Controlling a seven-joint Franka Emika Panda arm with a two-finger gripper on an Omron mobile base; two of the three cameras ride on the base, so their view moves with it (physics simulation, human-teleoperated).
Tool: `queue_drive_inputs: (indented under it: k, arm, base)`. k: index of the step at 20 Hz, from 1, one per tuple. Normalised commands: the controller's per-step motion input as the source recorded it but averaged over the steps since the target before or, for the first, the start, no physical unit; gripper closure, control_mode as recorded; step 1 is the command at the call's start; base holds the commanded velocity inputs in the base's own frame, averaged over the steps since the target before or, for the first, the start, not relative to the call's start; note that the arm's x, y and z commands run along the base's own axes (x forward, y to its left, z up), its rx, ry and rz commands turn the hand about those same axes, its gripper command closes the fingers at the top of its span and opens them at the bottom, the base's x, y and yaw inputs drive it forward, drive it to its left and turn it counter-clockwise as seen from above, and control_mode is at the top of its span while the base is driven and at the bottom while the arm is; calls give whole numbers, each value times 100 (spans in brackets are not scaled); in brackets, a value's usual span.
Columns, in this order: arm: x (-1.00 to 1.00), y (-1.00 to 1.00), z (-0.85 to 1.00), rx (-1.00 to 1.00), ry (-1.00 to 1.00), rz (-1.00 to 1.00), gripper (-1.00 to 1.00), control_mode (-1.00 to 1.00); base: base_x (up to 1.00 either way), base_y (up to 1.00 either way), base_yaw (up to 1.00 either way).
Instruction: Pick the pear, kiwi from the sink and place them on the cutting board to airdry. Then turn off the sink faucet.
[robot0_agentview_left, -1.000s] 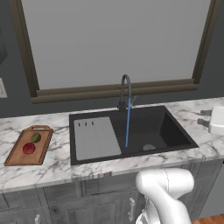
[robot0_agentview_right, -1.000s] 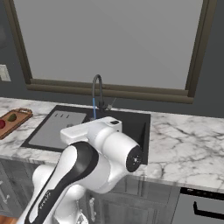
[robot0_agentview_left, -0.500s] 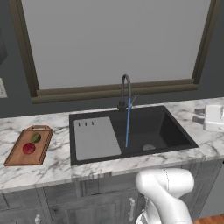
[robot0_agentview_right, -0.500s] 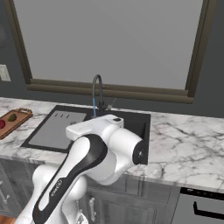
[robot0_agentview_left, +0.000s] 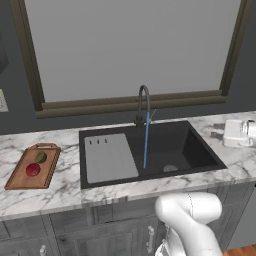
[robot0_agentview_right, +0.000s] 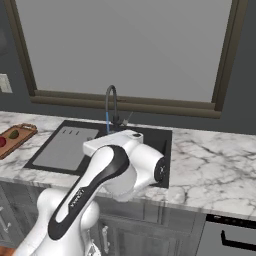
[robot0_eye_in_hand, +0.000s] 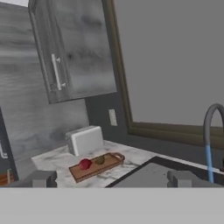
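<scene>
In the left base view the board (robot0_agentview_left: 33, 166) lay at the left of the frame on the counter (robot0_agentview_left: 65, 186), with the kiwi (robot0_agentview_left: 41, 157) above the pear (robot0_agentview_left: 33, 169) on it, close together. The sink (robot0_agentview_left: 150, 150) sat mid-frame, and a blue stream ran from the faucet (robot0_agentview_left: 143, 105) into it. In the hand view the gripper (robot0_eye_in_hand: 112, 178) had its fingers spread wide and empty at the bottom edge, board and fruit at lower left, a toaster (robot0_eye_in_hand: 85, 140) behind them.

The arm hides the near right part of the sink (robot0_agentview_right: 60, 150); the sink faucet (robot0_eye_in_hand: 212, 131) is cut off at the right edge.
</scene>
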Motion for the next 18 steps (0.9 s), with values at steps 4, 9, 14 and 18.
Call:
queue_drive_inputs:
  k: [4,9,14,18]
  arm:
    - [48,0,-6,5,0,1,-100,-100]
    - [45,0,-3,3,0,5,-100,-100]
    - [35,0,-13,0,0,6,-100,-100]
    - [23,0,-27,0,-1,5,-100,-100]
  base:
    - [0,0,0]
    - [0,0,0]
    - [0,0,0]
    - [0,0,0]
